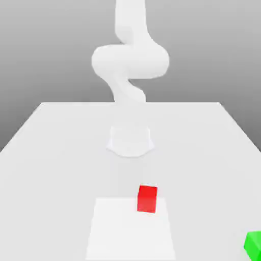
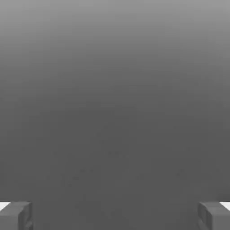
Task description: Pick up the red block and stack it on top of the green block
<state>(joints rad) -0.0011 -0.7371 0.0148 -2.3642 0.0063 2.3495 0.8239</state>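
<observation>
Starting with the gripper (image 2: 115, 215) spread wide and empty, you have the red block (image 1: 147, 198) and green block (image 1: 253, 244) well apart from its fingers (image 2: 15, 214); an off-centre descent could knock red aside

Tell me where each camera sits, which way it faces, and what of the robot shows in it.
Exterior view: off the arm, above the table, looking across it at the white arm; the red block lies near the front, the green block at the exterior view's right edge.
Hand view: on the hand, looking past the open end effector at plain grey; two fingertips stand far apart with nothing between them.
Shared: no object; only the robot itself appears in both.
</observation>
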